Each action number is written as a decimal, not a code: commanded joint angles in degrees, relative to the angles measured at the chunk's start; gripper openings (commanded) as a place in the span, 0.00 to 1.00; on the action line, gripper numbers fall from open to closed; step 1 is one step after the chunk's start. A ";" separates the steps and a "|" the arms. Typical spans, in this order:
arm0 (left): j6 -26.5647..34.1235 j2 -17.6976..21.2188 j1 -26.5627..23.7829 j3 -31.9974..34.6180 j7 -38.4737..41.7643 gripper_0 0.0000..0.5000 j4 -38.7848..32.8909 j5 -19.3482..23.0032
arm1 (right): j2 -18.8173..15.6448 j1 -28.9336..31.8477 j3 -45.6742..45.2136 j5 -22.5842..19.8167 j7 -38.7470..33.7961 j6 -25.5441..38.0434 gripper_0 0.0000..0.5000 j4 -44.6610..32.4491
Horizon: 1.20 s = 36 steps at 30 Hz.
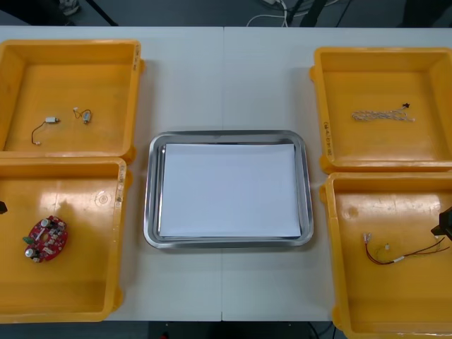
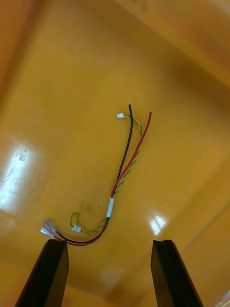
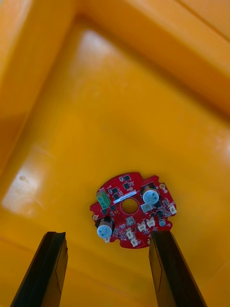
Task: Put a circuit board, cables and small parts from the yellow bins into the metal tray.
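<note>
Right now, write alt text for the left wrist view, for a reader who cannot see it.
A round red circuit board lies flat on the floor of a yellow bin. The left tool is open above the bin, its two black fingers standing apart with nothing held between them and the board just beyond their tips.

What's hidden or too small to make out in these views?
- Front view: the side edges cut off the left pincer, open over the circuit board, and the right pincer, open over the red and yellow cable, leaving dark slivers.
- Front view: the small metal parts in the far left bin are too small to identify.
- Front view: the pale cable in the far right bin is too small to tell its colours.
</note>
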 commanded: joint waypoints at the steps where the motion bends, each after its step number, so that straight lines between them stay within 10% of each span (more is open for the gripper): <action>1: -1.94 -2.68 3.21 1.61 2.25 1.00 -1.75 -1.39 | 0.68 1.47 0.78 1.87 -5.59 -2.26 1.00 0.21; 36: -20.57 -5.22 9.28 -5.95 1.45 1.00 9.59 -2.35 | 5.34 2.08 7.99 2.84 -10.25 -14.66 1.00 12.60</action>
